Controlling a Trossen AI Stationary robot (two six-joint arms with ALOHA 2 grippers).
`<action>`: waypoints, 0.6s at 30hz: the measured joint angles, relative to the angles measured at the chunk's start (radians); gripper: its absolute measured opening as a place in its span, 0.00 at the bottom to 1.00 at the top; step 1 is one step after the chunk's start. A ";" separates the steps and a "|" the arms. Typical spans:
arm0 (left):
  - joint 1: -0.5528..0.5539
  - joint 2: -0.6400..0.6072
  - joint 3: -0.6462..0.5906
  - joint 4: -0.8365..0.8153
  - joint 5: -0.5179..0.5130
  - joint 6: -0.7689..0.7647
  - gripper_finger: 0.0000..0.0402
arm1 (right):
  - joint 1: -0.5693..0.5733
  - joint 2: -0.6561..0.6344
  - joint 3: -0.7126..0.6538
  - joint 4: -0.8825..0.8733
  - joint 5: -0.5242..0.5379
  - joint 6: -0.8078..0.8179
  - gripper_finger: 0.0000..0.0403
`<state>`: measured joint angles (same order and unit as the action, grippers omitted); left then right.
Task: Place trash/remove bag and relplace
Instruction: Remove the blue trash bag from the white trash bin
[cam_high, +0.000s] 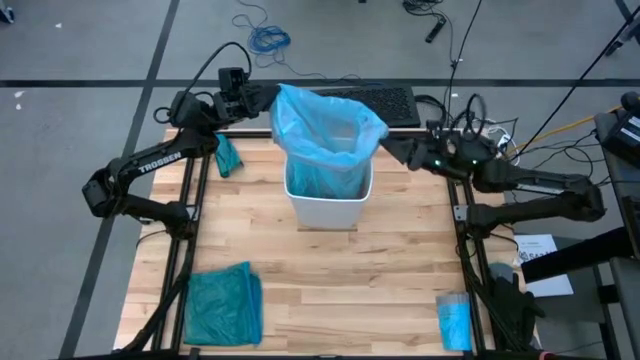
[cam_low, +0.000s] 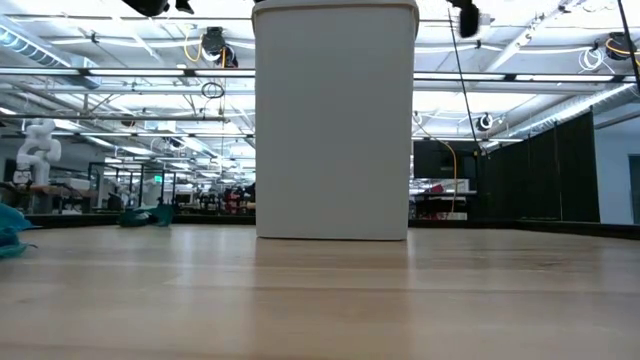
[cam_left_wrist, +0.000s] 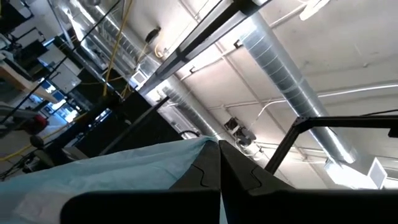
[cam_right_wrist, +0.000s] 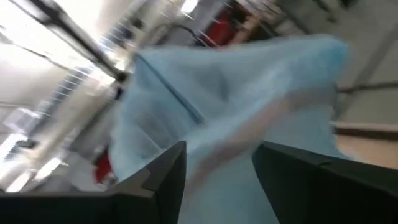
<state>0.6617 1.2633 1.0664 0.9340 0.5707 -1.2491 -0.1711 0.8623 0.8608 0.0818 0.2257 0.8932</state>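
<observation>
The white bin (cam_high: 325, 205) (cam_low: 335, 120) stands on its base at the middle of the wooden table. The pale blue see-through bag (cam_high: 325, 130) rises out of it, its lower part still inside the bin and its rim drawn up above the bin's top. My left gripper (cam_high: 272, 100) (cam_left_wrist: 219, 163) is shut on the bag at the bin's far left. My right gripper (cam_high: 390, 147) (cam_right_wrist: 217, 155) stands open at the bag's right side, with the bag (cam_right_wrist: 236, 93) close ahead of its fingers. The trash is hidden. My left gripper pinches the bag's upper edge (cam_left_wrist: 202, 146) between its two shut fingers, coming from the table's far left and slanting upward. The plastic (cam_left_wrist: 124, 171) trails from the fingertips down toward the bin. One layer or several, I cannot tell. My right gripper's open fingers flank the bag's right side; I cannot tell whether they touch it.
A teal-green bag (cam_high: 225, 305) lies at the table's near left, and a smaller teal bundle (cam_high: 228, 155) lies left of the bin. A small blue packet (cam_high: 455, 322) sits at the near right edge. A black keyboard (cam_high: 375, 100) lies beyond the far edge.
</observation>
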 joint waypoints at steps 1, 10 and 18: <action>0.000 0.000 0.000 0.000 0.000 0.000 0.00 | 0.019 -0.016 0.000 -0.029 0.028 0.001 0.43; 0.000 0.000 0.000 0.024 -0.023 0.000 0.00 | 0.262 0.048 -0.044 0.127 0.198 0.094 0.42; 0.000 0.000 0.000 0.031 -0.059 0.018 0.00 | 0.436 0.320 -0.277 1.002 0.507 0.030 0.42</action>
<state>0.6618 1.2629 1.0664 0.9650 0.5117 -1.2316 0.2646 1.1826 0.5839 1.0835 0.7329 0.9234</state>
